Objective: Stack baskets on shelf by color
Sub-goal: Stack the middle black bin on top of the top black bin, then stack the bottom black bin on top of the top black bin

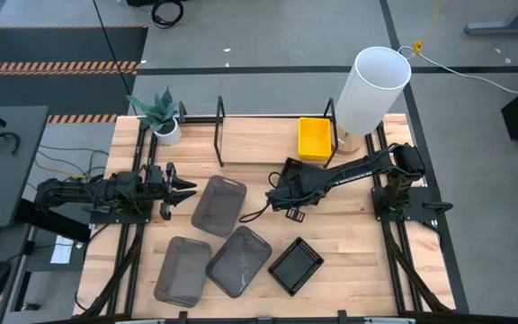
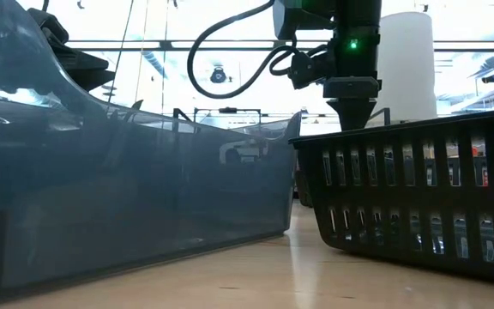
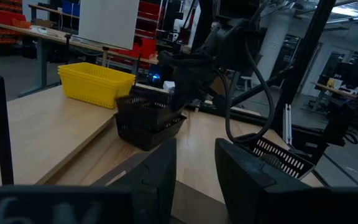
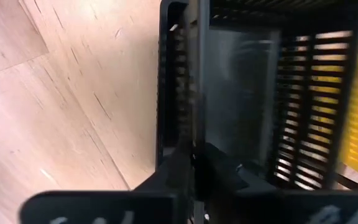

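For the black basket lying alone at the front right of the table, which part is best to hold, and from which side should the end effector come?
Probably best to grip the black basket by one of its thin upright walls, coming straight down from above. It sits open side up, turned at an angle to the table edge, so the rim is exposed. One finger would go inside and one outside. The side away from the grey baskets leaves more room.

The shelf (image 1: pixel 259 135) lies bare between its black uprights (image 1: pixel 220 130) and the yellow basket (image 1: pixel 314 138). The white cylinder (image 1: pixel 370 88) crowds its right end. On the counter (image 1: pixel 349 261), three grey baskets (image 1: pixel 218 204) and a black basket (image 1: pixel 295 265) fill the front middle.
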You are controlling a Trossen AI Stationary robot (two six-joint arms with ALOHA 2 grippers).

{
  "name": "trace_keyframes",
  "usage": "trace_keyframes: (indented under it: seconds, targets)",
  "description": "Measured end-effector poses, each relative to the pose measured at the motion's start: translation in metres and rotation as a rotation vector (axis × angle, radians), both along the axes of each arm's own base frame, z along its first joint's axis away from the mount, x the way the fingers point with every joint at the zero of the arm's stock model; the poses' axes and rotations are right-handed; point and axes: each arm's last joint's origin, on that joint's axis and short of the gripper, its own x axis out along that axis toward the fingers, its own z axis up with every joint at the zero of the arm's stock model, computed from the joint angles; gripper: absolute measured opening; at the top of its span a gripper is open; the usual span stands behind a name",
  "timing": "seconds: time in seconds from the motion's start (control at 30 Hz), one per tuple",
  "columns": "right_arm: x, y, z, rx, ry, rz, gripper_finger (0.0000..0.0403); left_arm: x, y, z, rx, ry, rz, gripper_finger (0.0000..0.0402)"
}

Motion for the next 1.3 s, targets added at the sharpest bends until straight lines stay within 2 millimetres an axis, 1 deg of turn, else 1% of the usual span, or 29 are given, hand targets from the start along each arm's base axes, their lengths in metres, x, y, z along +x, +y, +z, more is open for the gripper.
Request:
trace_keyframes:
  seconds: [0.1,0.17,0.4,1.0,1.07,1.17,1.23,1.3]
  targets:
    - [0.0,0.0,0.0,0.0,0.004,0.007,0.0012,0.0,0.0,0.0,0.0,0.0,0.0,0.0117]
    - [0.0,0.0,0.0,0.0,0.007,0.014,0.0011,0.0,0.0,0.0,0.0,0.0,0.0,0.0117]
    - [0.0,-0.004,0.0,0.037,0.009,-0.013,0.0041,0.0,0.0,0.0,0.0,0.0,0.0,0.0117]
    - [0.0,-0.005,0.0,0.058,0.018,-0.008,0.0095,0.0,0.0,0.0,0.0,-0.001,0.0,0.0117]
    - [-0.002,-0.006,0.007,0.071,0.062,0.013,0.0098,0.0,0.0,0.0,0.0,0.0,0.0,0.0117]
    - [-0.002,-0.006,0.03,0.082,0.091,0.043,0.0101,0.0,0.0,0.0,0.0,-0.001,0.0,0.0117]
    - [-0.001,-0.005,0.042,0.093,0.091,0.058,0.0101,0.0,0.0,0.0,0.0,-0.001,0.0,0.0117]
    - [0.004,0.002,0.049,0.13,0.05,0.104,0.0101,0.0,0.0,0.0,0.0,-0.001,0.0,0.0117]
